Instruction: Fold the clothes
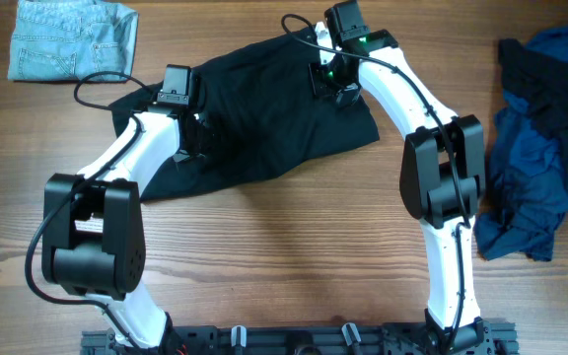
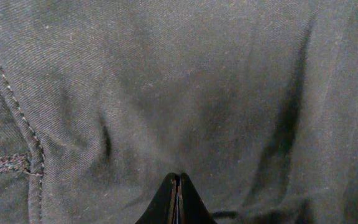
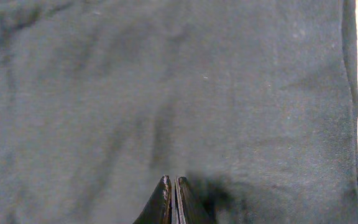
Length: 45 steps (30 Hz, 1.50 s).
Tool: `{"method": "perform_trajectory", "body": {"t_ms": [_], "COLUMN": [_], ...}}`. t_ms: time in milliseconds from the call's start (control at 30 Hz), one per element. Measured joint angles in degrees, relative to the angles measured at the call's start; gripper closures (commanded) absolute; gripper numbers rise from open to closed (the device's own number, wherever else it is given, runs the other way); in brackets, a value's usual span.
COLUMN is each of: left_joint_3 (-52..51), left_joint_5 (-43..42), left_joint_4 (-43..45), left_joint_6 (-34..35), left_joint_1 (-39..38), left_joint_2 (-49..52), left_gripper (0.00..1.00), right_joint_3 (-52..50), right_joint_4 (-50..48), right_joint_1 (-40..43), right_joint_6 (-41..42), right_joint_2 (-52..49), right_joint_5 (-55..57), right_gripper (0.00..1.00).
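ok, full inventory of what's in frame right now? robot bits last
black shorts: one, black, spread across the far middle of the table, under both tools
denim garment: one, light blue, far-left corner
blue garments: one heap, count unclear, royal blue and navy, right edge
table: one, brown wood, under everything
base rail: one, black, near edge
left arm: one, white and black, reaching onto the left part of the shorts
right arm: one, white and black, reaching onto the far right part of the shorts
left tool: one, black, shut, tip at the fabric; can't tell if cloth is pinched
right tool: one, black, shut, tip at the fabric; same doubt
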<state>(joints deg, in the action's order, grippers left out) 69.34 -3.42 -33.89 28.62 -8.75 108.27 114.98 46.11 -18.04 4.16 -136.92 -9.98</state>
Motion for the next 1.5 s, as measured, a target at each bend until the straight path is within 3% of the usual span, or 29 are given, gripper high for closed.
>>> {"method": "perform_trajectory", "body": {"t_ms": [333, 900, 1333, 1500], "left_joint_3": [0.0, 0.4, 0.5, 0.7], "left_joint_5": [0.2, -0.3, -1.1, -1.4], "left_joint_4": [0.5, 4.5, 12.4, 12.7], "left_joint_6": [0.0, -2.8, -13.5, -15.0], "left_joint_1": [0.0, 1.0, 4.0, 3.9], "left_joint_2": [0.3, 4.4, 5.9, 5.9], "left_gripper": [0.96, 0.96, 0.91, 0.88], "right_joint_3": [0.0, 0.8, 1.2, 1.1], "right_joint_4": [1.5, 12.3, 27.1, 27.8], "right_joint_1": [0.3, 0.1, -0.5, -0.7], "right_joint_6": [0.0, 2.5, 17.0, 22.4], "right_joint_2": [-2.7, -2.6, -2.4, -2.4], "right_joint_5": [0.1, 4.1, 9.0, 11.5], "right_gripper": [0.96, 0.96, 0.96, 0.96]}}
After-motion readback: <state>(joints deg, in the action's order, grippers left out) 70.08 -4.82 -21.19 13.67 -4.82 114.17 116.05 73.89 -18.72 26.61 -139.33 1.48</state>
